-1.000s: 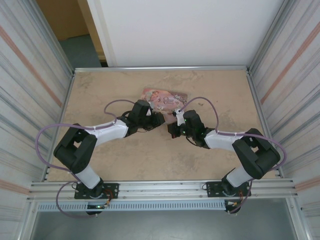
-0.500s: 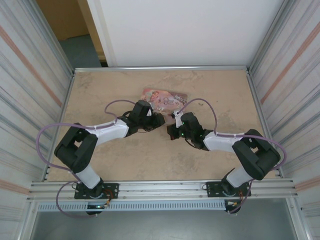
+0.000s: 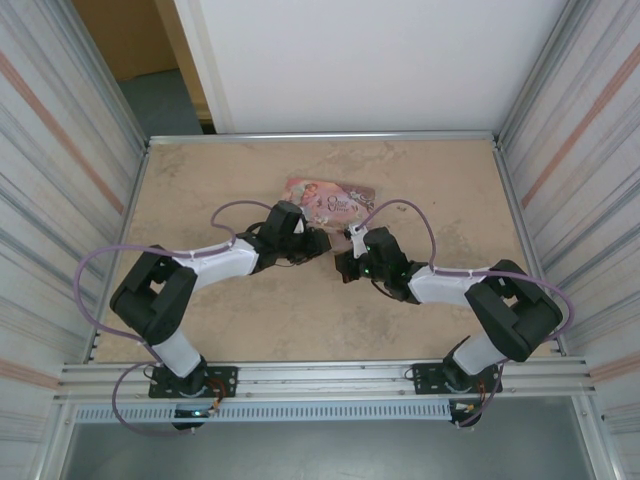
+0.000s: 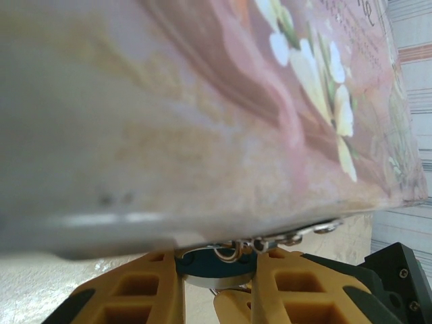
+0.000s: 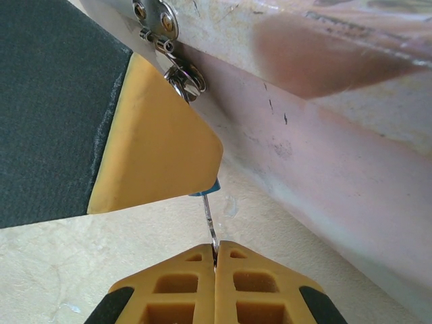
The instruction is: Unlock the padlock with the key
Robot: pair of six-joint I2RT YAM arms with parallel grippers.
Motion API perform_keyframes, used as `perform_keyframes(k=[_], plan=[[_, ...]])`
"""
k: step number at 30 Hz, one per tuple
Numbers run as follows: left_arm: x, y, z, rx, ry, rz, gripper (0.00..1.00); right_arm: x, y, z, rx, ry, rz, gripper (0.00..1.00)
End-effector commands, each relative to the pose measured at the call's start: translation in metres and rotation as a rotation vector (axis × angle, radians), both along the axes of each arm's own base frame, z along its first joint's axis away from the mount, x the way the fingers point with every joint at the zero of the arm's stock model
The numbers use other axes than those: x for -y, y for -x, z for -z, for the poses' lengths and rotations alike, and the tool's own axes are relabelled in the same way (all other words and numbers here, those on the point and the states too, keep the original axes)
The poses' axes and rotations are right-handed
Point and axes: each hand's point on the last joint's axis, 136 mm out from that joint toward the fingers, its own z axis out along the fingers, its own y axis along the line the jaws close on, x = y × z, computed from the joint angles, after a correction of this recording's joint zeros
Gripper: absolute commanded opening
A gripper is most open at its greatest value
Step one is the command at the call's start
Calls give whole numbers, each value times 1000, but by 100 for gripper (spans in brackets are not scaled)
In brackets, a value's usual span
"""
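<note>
The padlock [image 4: 214, 267], with its small blue-teal body and thin silver shackle, hangs from the hasp [image 4: 291, 237] of the pink tin [image 4: 202, 101]. My left gripper [image 4: 216, 271] is shut on the padlock's body, one yellow finger on each side. My right gripper [image 5: 215, 255] is shut on the thin silver key [image 5: 210, 219]. The key's tip reaches up to the blue padlock [image 5: 206, 192], which peeks out from under the left gripper's yellow finger [image 5: 155, 148]. In the top view both grippers, left [image 3: 318, 241] and right [image 3: 346, 262], meet at the tin's near edge.
The pink decorated tin [image 3: 331, 197] lies at mid-table just beyond the grippers, and its side wall [image 5: 324, 135] stands close to the right gripper. Its riveted hasp and ring [image 5: 183, 79] hang just above the left finger. Corrugated walls [image 3: 70, 180] enclose the table.
The right wrist has shifted slightly toward the near edge. The left arm has moved only slightly, and both grips are unchanged.
</note>
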Motion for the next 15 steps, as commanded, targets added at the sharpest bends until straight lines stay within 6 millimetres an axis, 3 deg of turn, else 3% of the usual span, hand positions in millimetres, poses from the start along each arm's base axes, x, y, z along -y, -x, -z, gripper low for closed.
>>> perform_keyframes(k=[1, 9, 15], plan=[[13, -12, -14, 62, 28, 8, 4, -24, 10, -43, 85, -151, -96, 0], [11, -17, -13, 67, 18, -6, 4, -16, 16, -26, 40, -123, -76, 0], [14, -16, -9, 63, 16, 5, 3, -18, 12, -35, 45, -158, -67, 0]])
